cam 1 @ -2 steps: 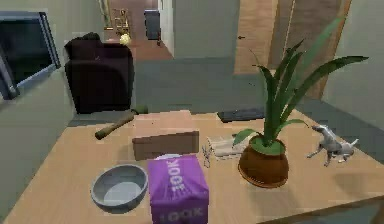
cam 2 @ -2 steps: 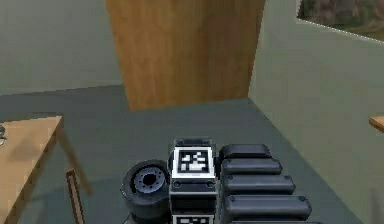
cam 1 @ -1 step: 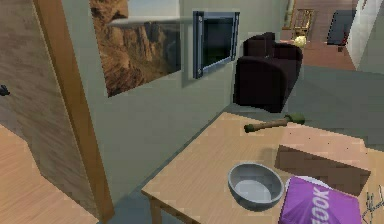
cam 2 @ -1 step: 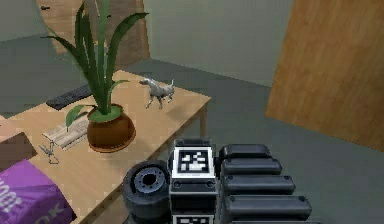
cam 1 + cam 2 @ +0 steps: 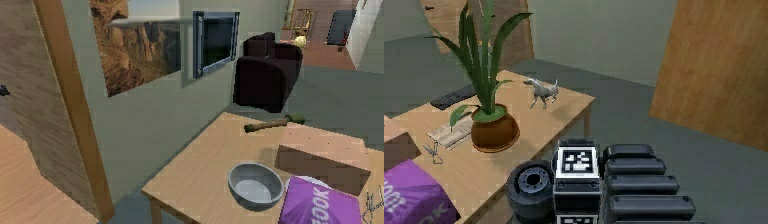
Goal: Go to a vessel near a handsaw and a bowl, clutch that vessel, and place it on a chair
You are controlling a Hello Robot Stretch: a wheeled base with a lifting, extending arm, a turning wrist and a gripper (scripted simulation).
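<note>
A grey bowl (image 5: 255, 183) sits near the front edge of a wooden table (image 5: 200, 160). Farther back on the table lies a long tool with a wooden handle, perhaps the handsaw (image 5: 275, 125). Beyond the table stands a dark armchair (image 5: 268, 72). In the arm side view the arm's white marker squares (image 5: 579, 165) rise from the bottom edge. Left of them is my gripper (image 5: 527, 195), its dark body against the table's edge (image 5: 534, 150). Its far end is hard to make out, so I cannot tell whether it holds anything.
A cardboard box (image 5: 322, 160) and a purple book (image 5: 320, 205) lie right of the bowl. A potted plant (image 5: 489, 120), a small dog figure (image 5: 541, 92) and a remote (image 5: 454, 97) stand on the table. Wooden doors (image 5: 60, 100) (image 5: 714, 70) flank the room; a grey floor (image 5: 340, 100) lies ahead.
</note>
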